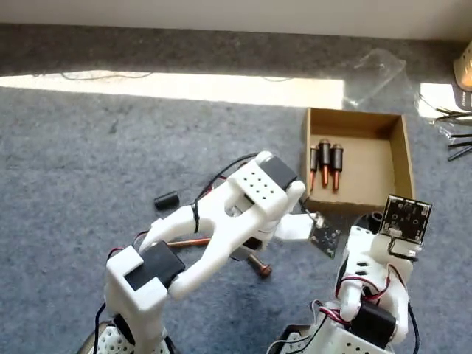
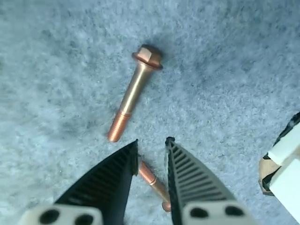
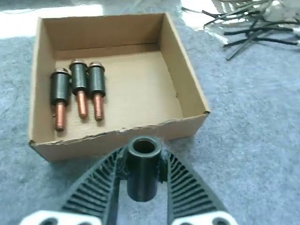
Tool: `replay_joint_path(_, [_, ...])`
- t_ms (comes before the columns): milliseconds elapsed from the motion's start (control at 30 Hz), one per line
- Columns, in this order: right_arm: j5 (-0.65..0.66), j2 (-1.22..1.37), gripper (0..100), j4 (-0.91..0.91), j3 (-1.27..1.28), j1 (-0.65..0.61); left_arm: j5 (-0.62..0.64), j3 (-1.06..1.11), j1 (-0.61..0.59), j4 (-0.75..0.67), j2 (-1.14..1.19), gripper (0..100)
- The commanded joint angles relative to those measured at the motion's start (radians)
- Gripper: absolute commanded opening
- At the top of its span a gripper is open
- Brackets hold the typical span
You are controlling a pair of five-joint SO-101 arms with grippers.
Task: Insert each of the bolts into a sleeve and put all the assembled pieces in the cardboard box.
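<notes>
Looking down from above, the cardboard box [image 1: 402,158] holds three sleeved bolts [image 1: 324,164] side by side; a spare sleeve [image 1: 167,199] lies on the grey carpet [image 1: 88,162], well apart from the box. At the left wrist, the left tool [image 2: 151,143] hangs with its fingers apart over a copper bolt [image 2: 152,178], with a hex-headed bolt [image 2: 136,91] just beyond. At the right wrist, the right tool [image 3: 142,157] is clamped on an upright black sleeve [image 3: 142,176] just outside the box's near wall.
</notes>
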Motion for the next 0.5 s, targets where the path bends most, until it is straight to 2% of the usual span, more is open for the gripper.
replay_joint_path(0, [-0.003,-0.005,0.5,-0.005,-0.008,0.090,-0.008,-0.042,-0.045,-0.025,-0.039,11])
replay_joint_path(267, [0.002,-0.005,0.5,-0.005,-0.008,0.317,-0.005,-0.041,-0.039,-0.025,-0.044,11])
replay_joint_path(367, [-0.003,-0.005,0.5,-0.031,-0.010,0.415,-0.005,-0.031,-0.035,-0.069,-0.036,11])
replay_joint_path(467, [-0.005,-0.005,0.5,-0.082,0.008,0.453,-0.005,-0.016,-0.028,-0.120,-0.035,11])
